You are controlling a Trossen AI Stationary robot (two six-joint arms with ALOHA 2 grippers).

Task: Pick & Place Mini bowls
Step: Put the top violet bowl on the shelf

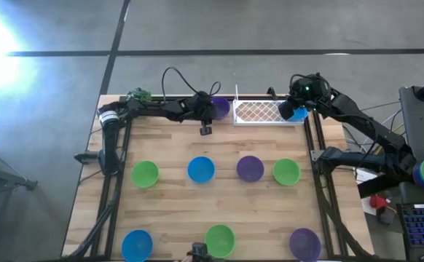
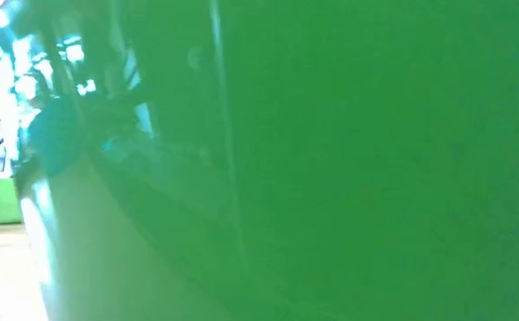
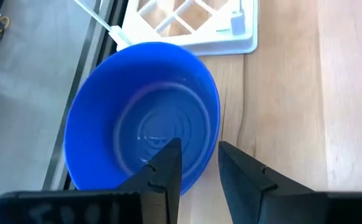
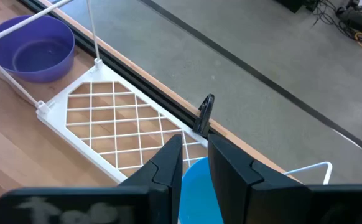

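While seven mini bowls wait in two rows across the lower and middle frame, e.g. the centre blue bowl (image 1: 201, 169), both arms work along the upper edge. Left gripper (image 1: 210, 109) straddles the rim of a purple bowl (image 1: 220, 108), which reads blue in its wrist view, beside the white wire rack (image 1: 258, 111). Right gripper (image 1: 293, 110) hovers above a light-blue bowl (image 4: 198, 190) at the rack's right end. Likely risk: a thin rim grip slipping, dropping a bowl off the table edge (image 1: 168, 97).
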